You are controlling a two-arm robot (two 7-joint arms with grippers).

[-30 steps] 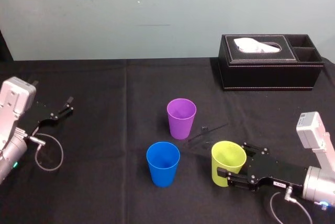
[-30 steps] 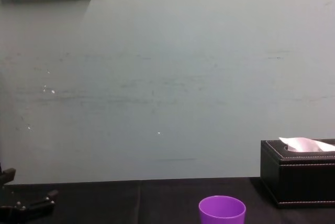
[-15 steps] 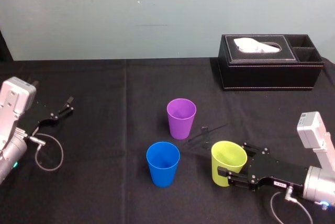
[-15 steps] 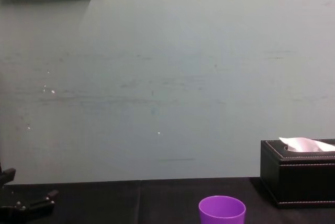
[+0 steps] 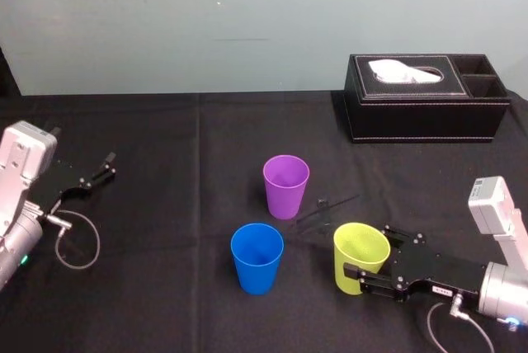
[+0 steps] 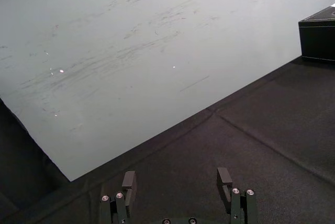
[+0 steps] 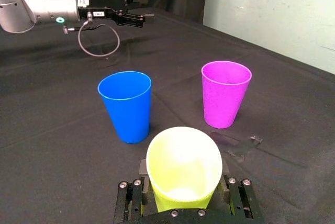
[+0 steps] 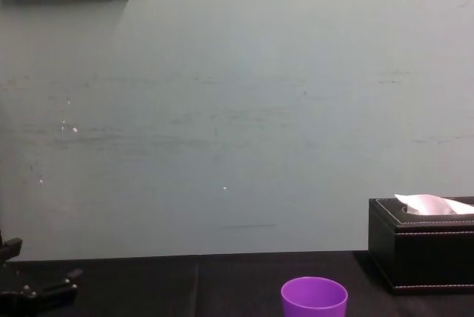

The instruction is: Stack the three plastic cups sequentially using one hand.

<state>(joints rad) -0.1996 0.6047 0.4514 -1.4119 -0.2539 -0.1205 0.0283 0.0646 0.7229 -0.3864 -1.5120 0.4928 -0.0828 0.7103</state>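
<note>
The right gripper lies low over the black tablecloth at the robot's right, with its fingers clamped on either side of the yellow-green cup. The right wrist view shows it closely: the right gripper has one black finger pressed to each side of the yellow-green cup, not far below its rim. The cup's open mouth faces up and leans a little back toward the wrist. Whether its base touches the cloth cannot be told.

Just to the left of the held cup, apart from it, the blue cup stands upright on the cloth, mouth up; it shows too in the wrist view. Farther out from the gripper, ahead and somewhat left, the purple cup stands upright as well, touching neither of the others; the chest view catches its rim.

Well beyond the gripper, near the wall, sits a black tissue box with a white tissue showing at its top.

Far across the table to the left, the left gripper is parked over the cloth with its fingers spread apart and nothing between them
</note>
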